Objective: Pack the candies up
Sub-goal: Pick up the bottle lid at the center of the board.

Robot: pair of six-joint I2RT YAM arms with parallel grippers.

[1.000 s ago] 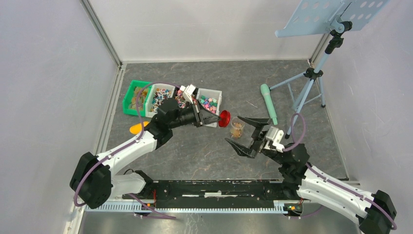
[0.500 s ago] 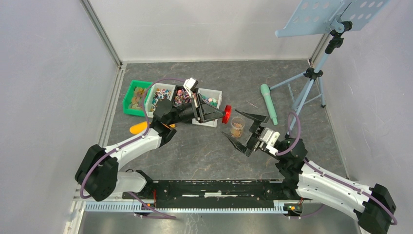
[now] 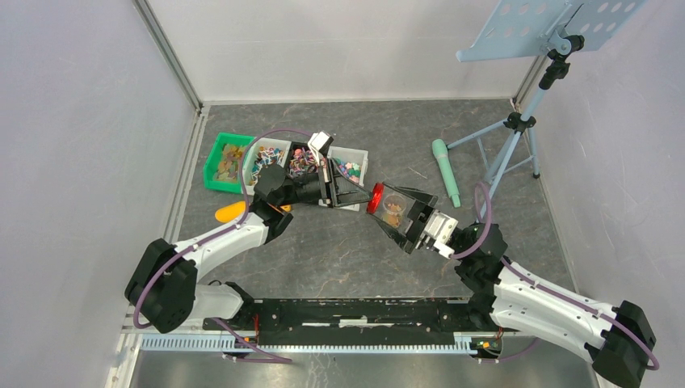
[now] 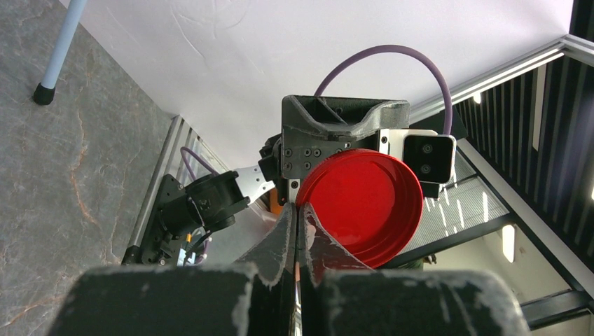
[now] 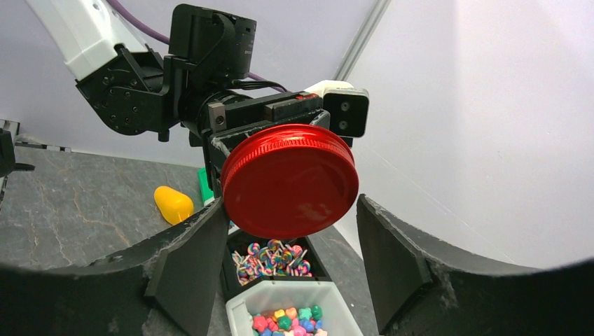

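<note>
Left jaws pinch the red lid [image 3: 374, 198] at ten o'clock of the jar [image 3: 393, 212]; right jaws gape around it. Gripping the jar first would allow square capping.

Row of bins [image 3: 283, 166] at bench [image 3: 323, 250] rear left, candies [image 3: 266, 158] in them, scoop [image 3: 229, 212] before bins' left end, lid [image 3: 375, 199] right of bins in left end effector [image 3: 365, 196], jar [image 3: 394, 208] just right of lid, on bench far below right end effector [image 3: 381, 204] fingers, stand [image 3: 517, 121] far right.
</note>
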